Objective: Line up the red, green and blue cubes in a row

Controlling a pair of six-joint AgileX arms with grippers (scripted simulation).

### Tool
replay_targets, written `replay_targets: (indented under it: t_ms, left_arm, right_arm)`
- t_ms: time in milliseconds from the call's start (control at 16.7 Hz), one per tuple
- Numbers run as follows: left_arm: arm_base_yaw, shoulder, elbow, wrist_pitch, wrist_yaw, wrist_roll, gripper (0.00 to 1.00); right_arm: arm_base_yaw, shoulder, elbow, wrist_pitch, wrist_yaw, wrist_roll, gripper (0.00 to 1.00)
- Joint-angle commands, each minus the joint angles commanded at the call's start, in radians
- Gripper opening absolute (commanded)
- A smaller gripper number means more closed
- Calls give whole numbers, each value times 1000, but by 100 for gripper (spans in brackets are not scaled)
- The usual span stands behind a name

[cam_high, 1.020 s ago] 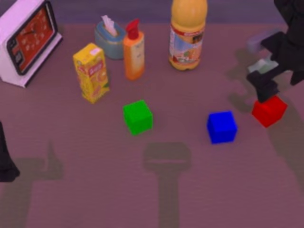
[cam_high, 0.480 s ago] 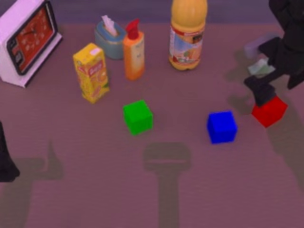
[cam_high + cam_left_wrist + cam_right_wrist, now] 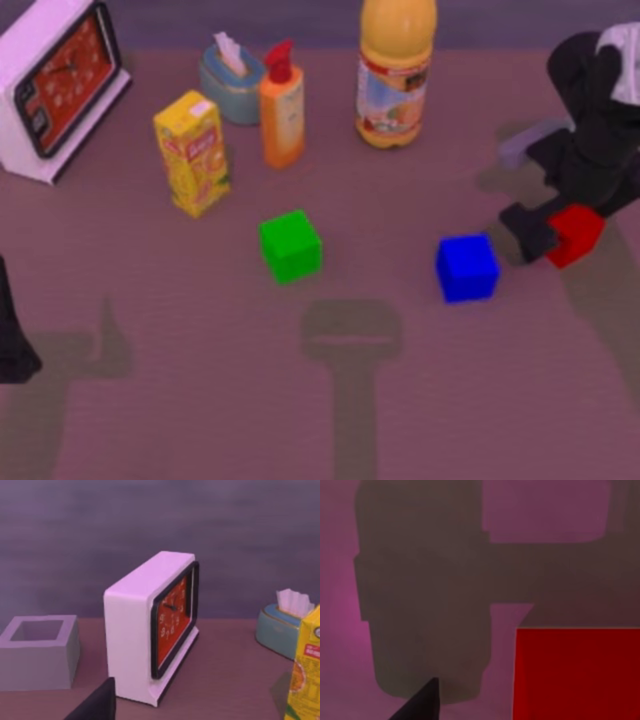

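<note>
The red cube (image 3: 574,234) sits near the right edge of the tabletop (image 3: 400,400), turned so that one corner points toward the near edge; being a cube it has no long axis. It is plain bright red, and its left part is covered in the top view by the right gripper (image 3: 545,232), which is low over it and touching it. Whether the fingers are apart or clamped on the cube cannot be told, since the dark arm body hides them. In the right wrist view the red cube (image 3: 577,672) fills one corner, cut off by the picture's edge, with one dark fingertip (image 3: 422,702) apart from it over the shadowed tabletop.

The blue cube (image 3: 467,267) lies just left of the red one, not touching it, its sides only slightly turned from the table edges. The green cube (image 3: 291,245) rests well to the left of the blue one, near the middle of the tabletop, also slightly rotated. Both are plain, solid-coloured and fully visible.

The left arm (image 3: 12,340) is parked at the left edge, mostly out of the picture; its gripper does not show. The left wrist view faces the white alarm clock (image 3: 150,635).
</note>
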Motion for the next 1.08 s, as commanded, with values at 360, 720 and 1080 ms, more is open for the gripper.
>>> replay_targets:
  t_ms: [360,720,1080]
  left_arm:
    - [0,0,0,0,0,0,100]
    - [0,0,0,0,0,0,100]
    - [0,0,0,0,0,0,100]
  right_arm:
    - [0,0,0,0,0,0,77]
    - [0,0,0,0,0,0,32]
    - [0,0,0,0,0,0,0]
